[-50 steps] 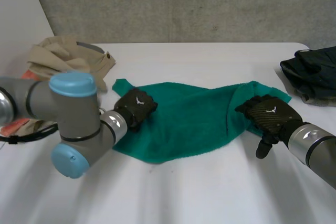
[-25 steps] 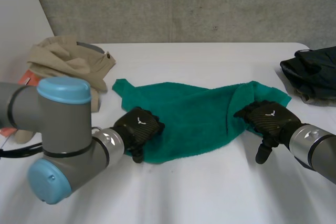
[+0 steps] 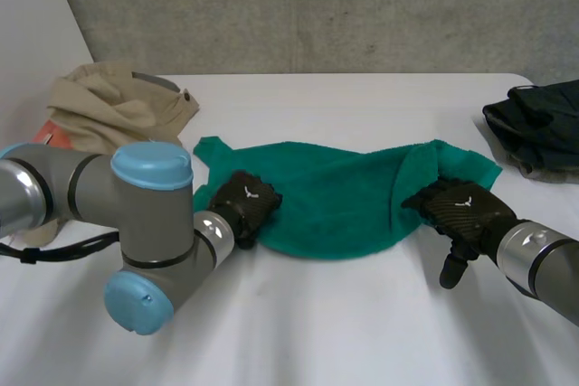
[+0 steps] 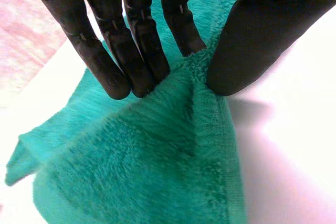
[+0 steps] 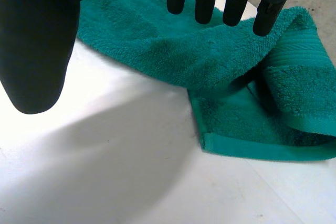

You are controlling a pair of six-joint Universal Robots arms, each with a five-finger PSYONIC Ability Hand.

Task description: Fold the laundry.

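Looking from its wrist, left hand (image 4: 262,30) pinches green towel (image 4: 147,166), fingers (image 4: 136,51) against thumb.

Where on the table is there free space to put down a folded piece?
Two bare patches: the near strip of the white table, between the two arms and in front of the green towel; and the far strip behind it, between the beige garment and the dark garment. It is crowded at the towel's ends, at the left hand and the right hand.

Thick, fluffy green terry towel (image 3: 335,201) on a smooth, matt white table (image 3: 362,332).
Upper left, the beige cloth (image 3: 113,101) looks soft and dull.
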